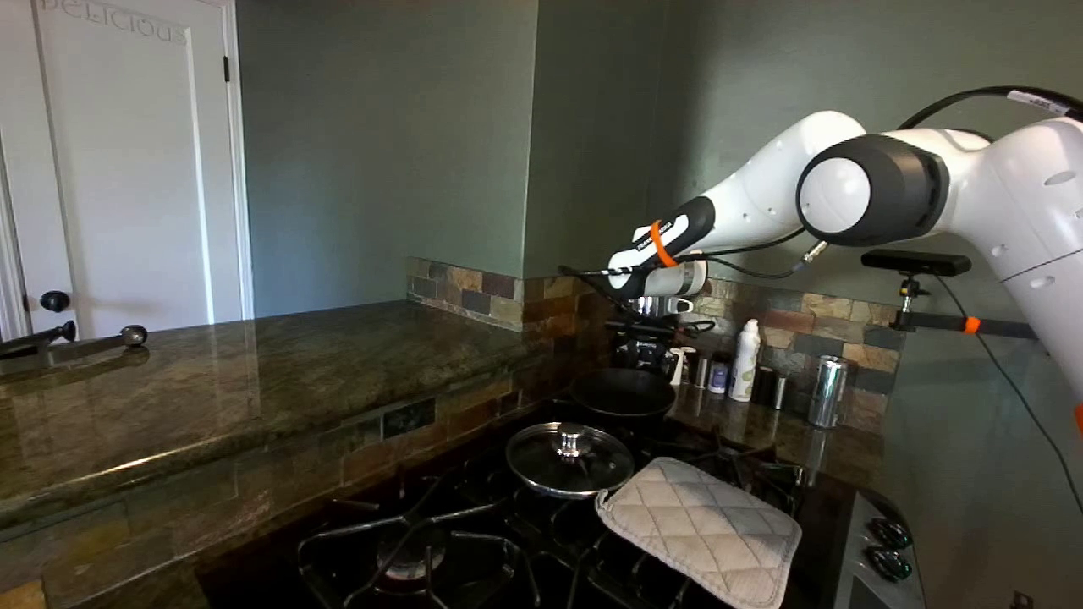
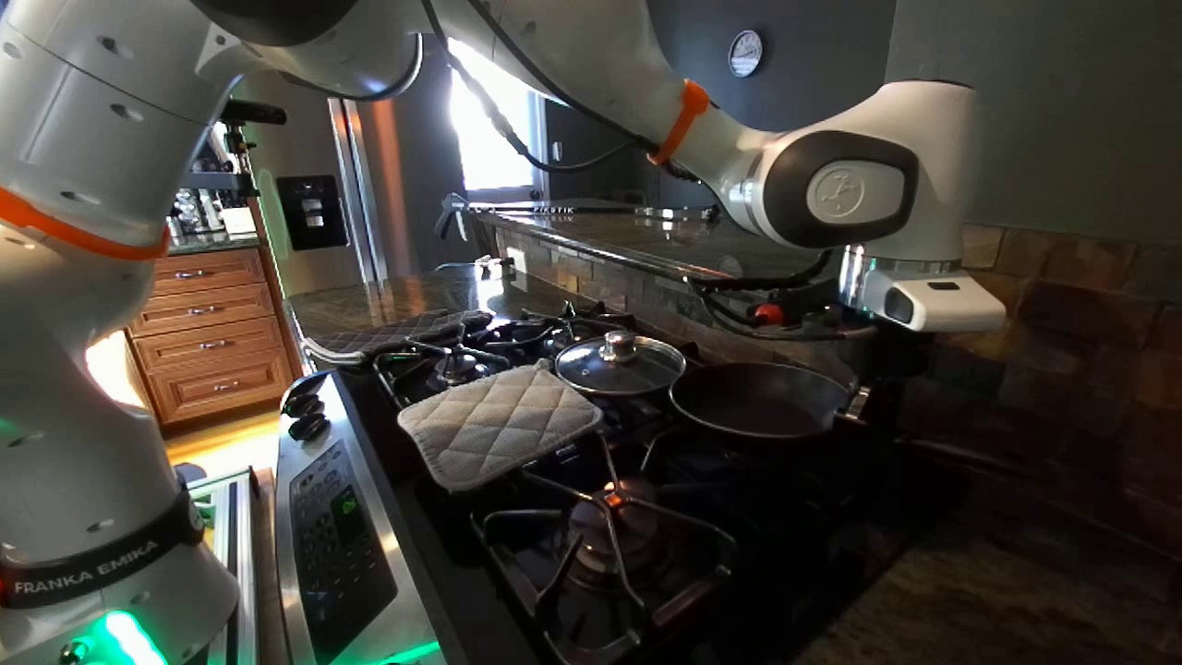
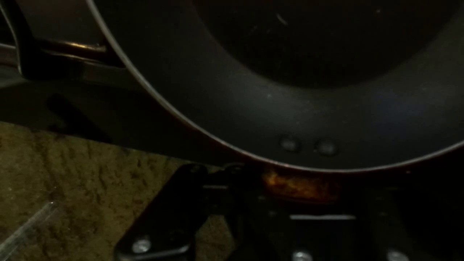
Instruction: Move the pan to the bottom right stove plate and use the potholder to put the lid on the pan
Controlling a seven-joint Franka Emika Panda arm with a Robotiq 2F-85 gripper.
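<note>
The dark pan (image 1: 624, 393) sits at the back of the stove in both exterior views, and its rim and two rivets fill much of the wrist view's top. My gripper (image 2: 877, 383) points down at the pan's handle side, right by the metal handle bracket (image 2: 859, 404). In the dim wrist view, black finger links flank the handle side; the fingertips and most of the handle are lost in darkness. Beside the pan lies the glass lid (image 2: 637, 369), steel knob up. The cream quilted potholder (image 1: 702, 529) rests on the grates. The bottom right stove plate (image 2: 611, 531) shows a small glow.
Bottles and steel canisters (image 1: 829, 391) line the counter behind the stove. A tiled wall (image 2: 1071, 286) rises close behind the gripper. Control knobs (image 2: 307, 406) edge the front, and a dark quilted cloth (image 2: 406, 334) lies at the far side. Raised grates (image 1: 423, 541) surround the burners.
</note>
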